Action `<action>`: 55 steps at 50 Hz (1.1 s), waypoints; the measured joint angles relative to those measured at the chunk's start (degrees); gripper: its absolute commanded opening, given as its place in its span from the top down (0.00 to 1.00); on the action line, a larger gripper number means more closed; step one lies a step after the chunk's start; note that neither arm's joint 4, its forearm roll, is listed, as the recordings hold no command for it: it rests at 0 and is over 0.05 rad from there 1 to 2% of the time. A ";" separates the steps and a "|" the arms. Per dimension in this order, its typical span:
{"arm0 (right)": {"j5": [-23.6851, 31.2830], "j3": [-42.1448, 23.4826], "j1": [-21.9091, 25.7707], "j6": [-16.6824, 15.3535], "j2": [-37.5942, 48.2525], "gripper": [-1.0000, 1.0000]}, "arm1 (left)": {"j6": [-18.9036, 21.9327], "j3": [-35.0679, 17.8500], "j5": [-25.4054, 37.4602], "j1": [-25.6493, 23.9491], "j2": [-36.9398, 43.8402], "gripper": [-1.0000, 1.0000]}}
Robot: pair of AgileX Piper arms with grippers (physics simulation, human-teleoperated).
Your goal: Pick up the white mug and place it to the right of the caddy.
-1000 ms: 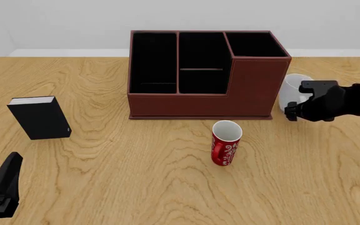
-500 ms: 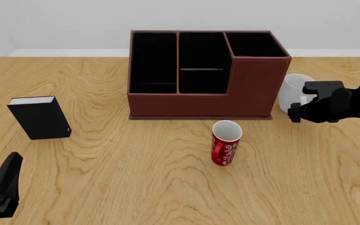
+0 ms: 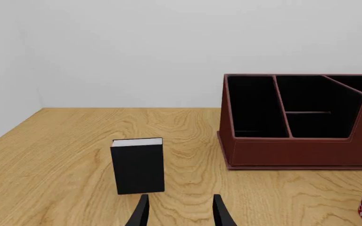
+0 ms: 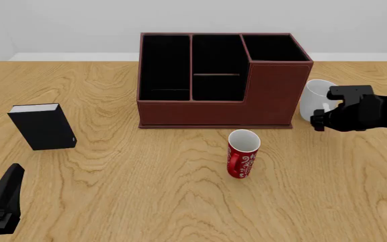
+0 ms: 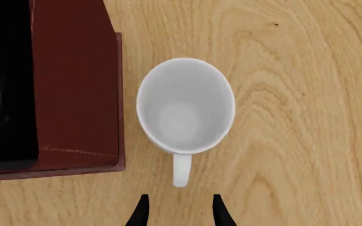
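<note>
The right gripper [image 5: 177, 212] is parted and empty; just beyond its fingertips the white mug [image 5: 185, 106] stands upright beside the caddy [image 5: 74, 84].

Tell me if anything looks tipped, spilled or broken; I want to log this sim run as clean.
Nothing stands out. The white mug stands upright and empty right of the caddy; the red mug and black book stand upright too. The right gripper is open in front of the white mug's handle, holding nothing.

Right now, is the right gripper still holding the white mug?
No. In the right wrist view the white mug stands free on the table beside the caddy, and the open right gripper is clear of its handle.
</note>
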 measured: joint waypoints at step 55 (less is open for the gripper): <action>0.56 6.24 0.11 -1.14 -11.36 0.00 | 0.00 0.00 0.00 0.00 0.00 0.00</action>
